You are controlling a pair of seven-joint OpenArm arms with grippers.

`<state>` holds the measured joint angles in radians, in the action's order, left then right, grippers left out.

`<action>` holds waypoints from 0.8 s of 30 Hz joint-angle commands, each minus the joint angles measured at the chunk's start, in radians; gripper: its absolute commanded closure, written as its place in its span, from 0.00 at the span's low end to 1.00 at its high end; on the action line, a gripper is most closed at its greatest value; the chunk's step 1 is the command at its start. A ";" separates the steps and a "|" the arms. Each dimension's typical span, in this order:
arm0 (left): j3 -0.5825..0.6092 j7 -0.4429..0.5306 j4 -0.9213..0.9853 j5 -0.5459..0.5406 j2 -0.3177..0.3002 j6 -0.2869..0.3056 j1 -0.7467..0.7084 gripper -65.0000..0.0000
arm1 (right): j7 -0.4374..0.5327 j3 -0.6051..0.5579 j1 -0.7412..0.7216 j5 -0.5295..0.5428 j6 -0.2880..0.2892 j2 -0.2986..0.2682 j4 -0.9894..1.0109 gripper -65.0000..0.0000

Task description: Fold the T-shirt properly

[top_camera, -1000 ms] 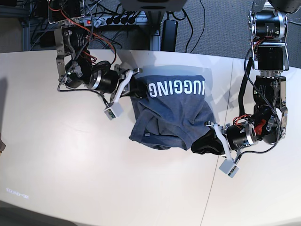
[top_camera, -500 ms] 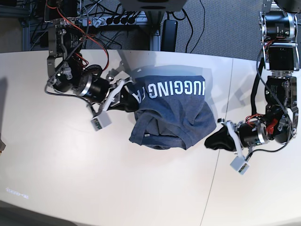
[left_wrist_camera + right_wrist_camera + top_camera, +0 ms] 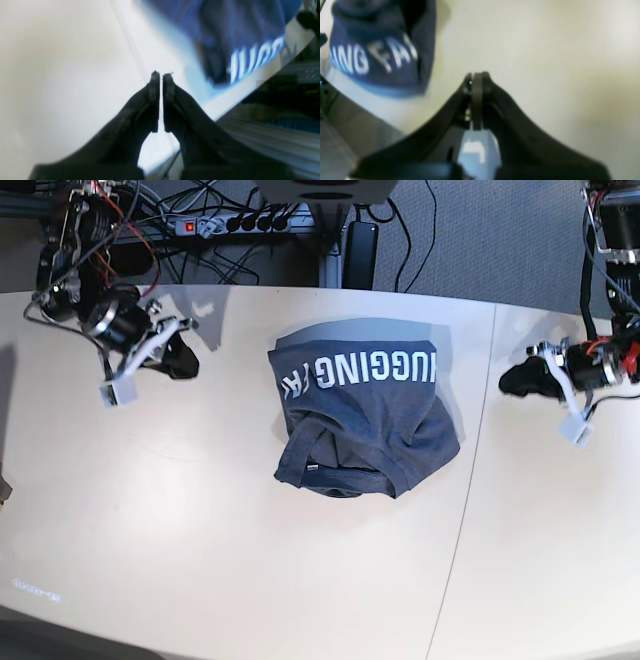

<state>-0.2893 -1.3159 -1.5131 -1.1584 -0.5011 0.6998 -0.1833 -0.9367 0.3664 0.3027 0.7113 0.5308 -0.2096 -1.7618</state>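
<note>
The T-shirt (image 3: 365,420) lies bunched in the middle of the bench (image 3: 200,560), white letters up. Cables (image 3: 240,220) sit behind the bench. Left gripper (image 3: 512,378) and right gripper (image 3: 185,358) are closed, empty, well apart from it. Wrist views are blurry.

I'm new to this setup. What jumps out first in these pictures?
The T-shirt lies bunched in the middle of the table, its white lettering along the far edge. Both grippers sit well clear of it, shut and empty: the left gripper to the base view's right, the right gripper to its left.
</note>
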 commanded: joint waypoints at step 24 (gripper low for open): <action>0.068 0.675 0.292 0.660 0.163 -0.002 -0.405 0.95 | 0.105 0.032 0.439 -0.137 0.014 -0.010 0.389 1.00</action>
<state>-0.2127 -0.6415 -1.2060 -0.4881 -0.3271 0.6930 -0.5850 -0.8326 0.3927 0.7338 0.5610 0.5255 -0.2104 -1.3582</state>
